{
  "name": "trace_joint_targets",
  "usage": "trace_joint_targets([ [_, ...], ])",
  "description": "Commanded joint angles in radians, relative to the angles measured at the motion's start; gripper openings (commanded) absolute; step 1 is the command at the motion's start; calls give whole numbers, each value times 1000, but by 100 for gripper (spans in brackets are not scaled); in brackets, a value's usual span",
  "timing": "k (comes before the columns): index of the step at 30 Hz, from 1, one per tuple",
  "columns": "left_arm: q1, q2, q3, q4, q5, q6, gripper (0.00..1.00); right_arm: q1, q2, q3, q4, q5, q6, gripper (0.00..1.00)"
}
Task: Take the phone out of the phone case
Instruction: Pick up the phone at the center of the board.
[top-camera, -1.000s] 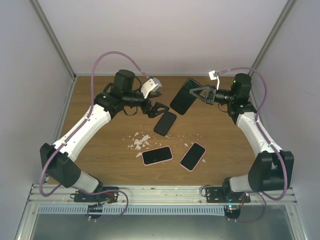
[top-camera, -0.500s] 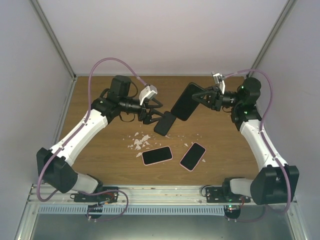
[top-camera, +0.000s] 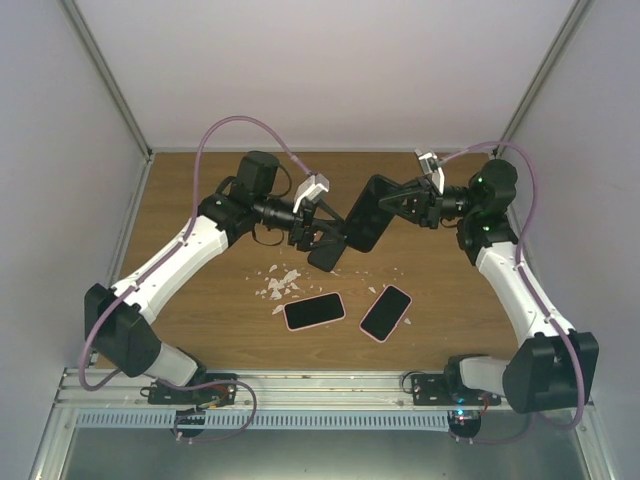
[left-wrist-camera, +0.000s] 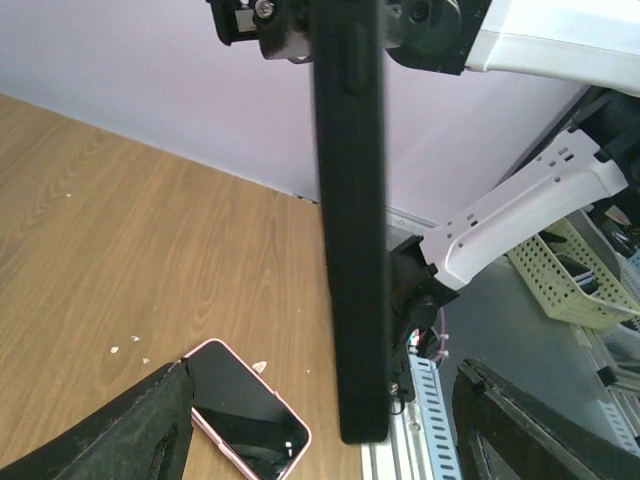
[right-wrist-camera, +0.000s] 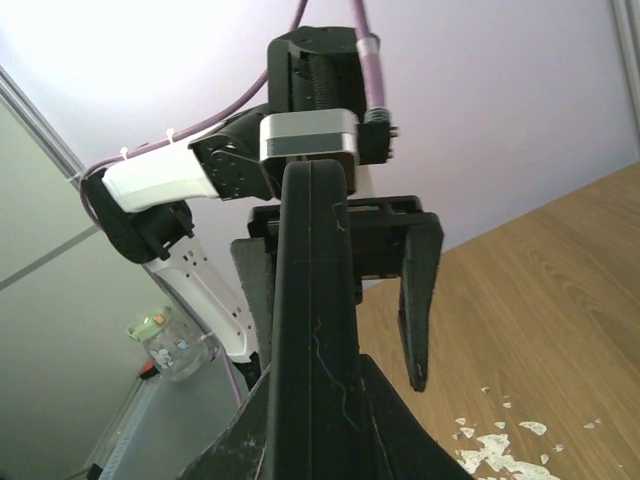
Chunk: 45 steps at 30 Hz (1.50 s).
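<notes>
1. Currently, the right gripper (top-camera: 393, 203) is holding the cased phone (top-camera: 363, 213) in the air, with its fingers clamping tight on the phone's upper end.
2. Around that phone's lower end, the left gripper (top-camera: 325, 228) is hovering with its fingers (left-wrist-camera: 130, 425) spread wide, one on either side, touching nothing.
3. Judging by this, the separating step is only beginning; next, the left fingers need to close on the phone's lower end and hold it while the right gripper lets go.

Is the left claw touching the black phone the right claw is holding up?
Apart. The left wrist view shows the open left claw straddling the edge-on black phone, with clear gaps on both sides.
</notes>
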Motion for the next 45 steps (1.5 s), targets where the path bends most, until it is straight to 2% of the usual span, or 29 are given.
trace_joint_targets([
  [1,-19,36,42,77,16,-65,70,25,-12,24,3,-7,-21,1],
  [7,-64,66,57,84,12,-83,57,34,-1,29,-35,3,-47,0],
  [10,-66,75,57,102,19,-92,42,36,2,37,-51,2,-61,1],
  [16,-49,90,47,179,61,-211,10,34,28,82,-131,4,-117,1],
  [18,-47,94,50,187,61,-217,0,33,39,97,-138,10,-117,4],
  [19,-46,95,52,188,58,-218,0,33,45,102,-138,15,-113,11],
  [20,-42,94,53,191,54,-223,0,31,50,108,-138,21,-105,26],
  [22,-30,93,51,210,58,-249,0,31,62,113,-120,27,-81,48],
  [24,-14,83,33,274,61,-306,0,30,68,104,-63,29,-21,56],
  [34,-6,75,3,618,4,-562,0,33,83,11,252,97,274,57],
  [40,-22,86,6,654,-5,-587,0,36,105,4,396,129,400,51],
  [45,-57,92,-1,640,-5,-566,0,39,113,10,422,153,434,45],
])
